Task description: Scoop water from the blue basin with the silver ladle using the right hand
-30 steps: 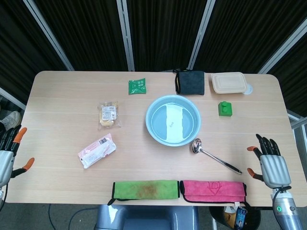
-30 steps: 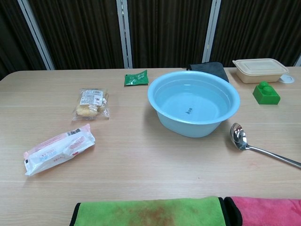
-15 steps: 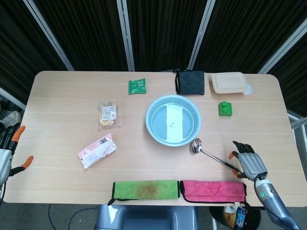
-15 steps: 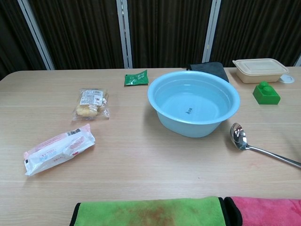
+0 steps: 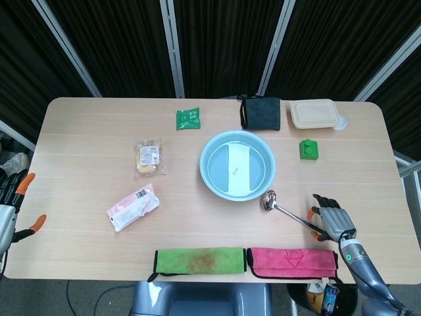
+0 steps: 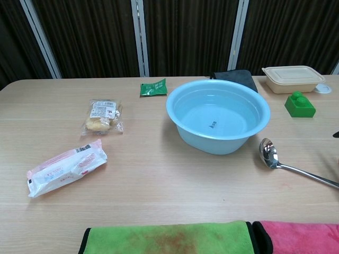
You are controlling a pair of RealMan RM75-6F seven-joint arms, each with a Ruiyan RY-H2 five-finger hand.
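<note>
The blue basin (image 5: 237, 166) (image 6: 218, 121) holds water near the table's middle. A silver ladle (image 5: 294, 214) (image 6: 294, 165) lies flat to its front right, bowl toward the basin, handle running out to the right. My right hand (image 5: 331, 218) is down at the handle's far end with fingers spread and nothing in them; the chest view shows only a dark fingertip at its right edge. Off the table's left edge, my left hand (image 5: 11, 209) hangs with fingers apart, holding nothing.
A green cloth (image 5: 199, 260) and a pink cloth (image 5: 291, 262) lie along the front edge. A green block (image 5: 308, 149), a beige lidded box (image 5: 314, 113), a dark pouch (image 5: 260, 112), a green sachet (image 5: 187, 118) and two snack packets (image 5: 148, 157) (image 5: 132, 206) lie around the basin.
My right hand has moved left and down, from beside the table to the ladle's handle end. The left hand has barely shifted.
</note>
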